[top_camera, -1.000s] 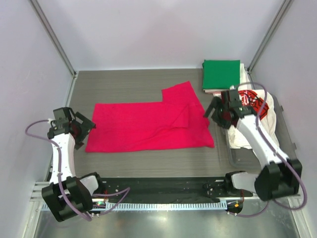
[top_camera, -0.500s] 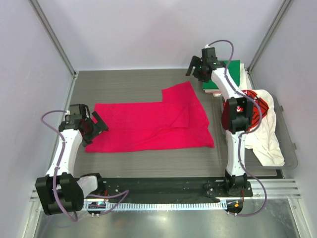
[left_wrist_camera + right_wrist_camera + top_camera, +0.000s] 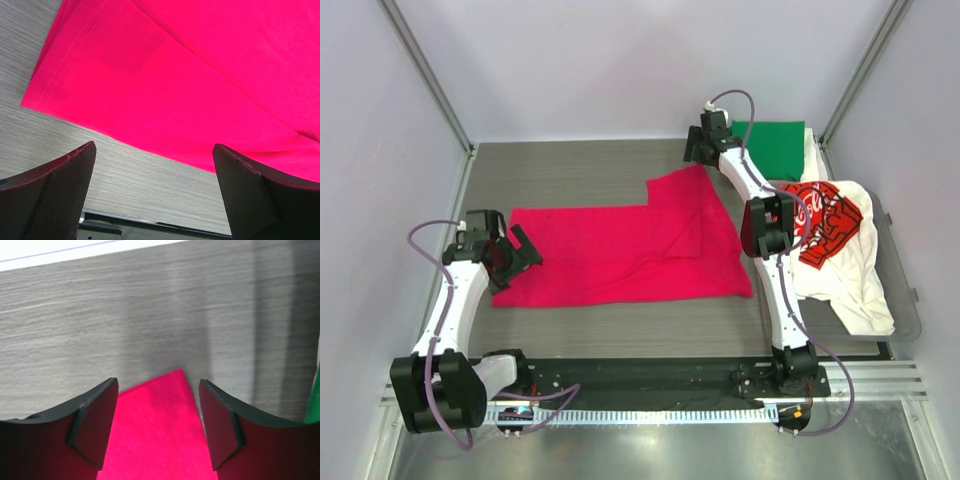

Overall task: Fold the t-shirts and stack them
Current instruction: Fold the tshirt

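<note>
Two corners targeted: magenta-red t-shirt lies mid-frame on tabletop | left fingers spread, empty, over left hem | right fingers parted, empty, astride upper corner | risk: shallow pinch misses cloth, corner slips, fold skews.

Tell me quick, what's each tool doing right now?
Left tool: open, holding nothing, by the magenta t-shirt.
Right tool: open, holding nothing, over its far corner.

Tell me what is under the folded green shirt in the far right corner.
The green shirt lies on pale cloth, which shows only as a strip along its right edge. The green one covers the rest, so how many pieces lie beneath cannot be seen.
</note>
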Motion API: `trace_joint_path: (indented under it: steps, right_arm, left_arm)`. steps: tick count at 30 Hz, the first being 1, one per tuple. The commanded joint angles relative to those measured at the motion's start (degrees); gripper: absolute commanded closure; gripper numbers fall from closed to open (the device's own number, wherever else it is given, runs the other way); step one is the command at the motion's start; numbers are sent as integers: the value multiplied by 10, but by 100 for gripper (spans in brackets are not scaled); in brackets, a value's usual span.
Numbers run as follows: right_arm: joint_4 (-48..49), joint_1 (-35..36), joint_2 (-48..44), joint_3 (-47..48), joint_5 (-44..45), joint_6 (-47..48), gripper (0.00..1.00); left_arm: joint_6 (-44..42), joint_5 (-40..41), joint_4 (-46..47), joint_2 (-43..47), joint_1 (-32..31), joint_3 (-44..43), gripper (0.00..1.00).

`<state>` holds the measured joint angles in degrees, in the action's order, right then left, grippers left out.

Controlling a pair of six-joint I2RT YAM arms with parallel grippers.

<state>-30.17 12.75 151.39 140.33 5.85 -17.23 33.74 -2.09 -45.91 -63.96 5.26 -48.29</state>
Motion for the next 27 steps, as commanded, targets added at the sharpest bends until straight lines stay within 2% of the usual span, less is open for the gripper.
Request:
trace_joint_path:
  steps: [1, 5, 10, 14, 16, 17, 19, 20, 21, 25, 27]
  right_arm:
    - [28, 4, 24, 26, 48, 33, 30]
    - [28, 17, 29, 1, 60, 42, 38]
    - [27, 18, 24, -22, 69, 33, 41]
    - [24, 18, 22, -21, 56, 24, 63]
    - [19, 18, 22, -20, 43, 23, 69]
    - [18, 17, 24, -23, 41, 24, 78]
    - [15, 15, 22, -30, 27, 20, 88]
    - [15, 14, 22, -37, 19, 15, 96]
    - [16, 12, 16, -43, 12, 13, 99]
    - [47, 10, -18, -90, -6, 1, 99]
    - [77, 11, -45, -145, -13, -14, 99]
  left_arm:
    - [-10, 4, 13, 11, -3, 1, 0]
    - [-10, 5, 12, 12, -4, 0, 0]
    - [-10, 7, 12, 16, -5, 0, 0]
    - [-10, 8, 12, 16, -6, 1, 1]
    - [-10, 11, 12, 14, -7, 1, 0]
    - [-10, 11, 11, 13, -8, 1, 1]
    - [-10, 15, 11, 9, -9, 0, 0]
    - [-10, 16, 9, 8, -8, 0, 0]
    - [-10, 17, 8, 7, -9, 0, 0]
    - [-7, 41, 5, 1, -10, -2, 1]
    - [0, 55, 12, -1, -9, -2, 1]
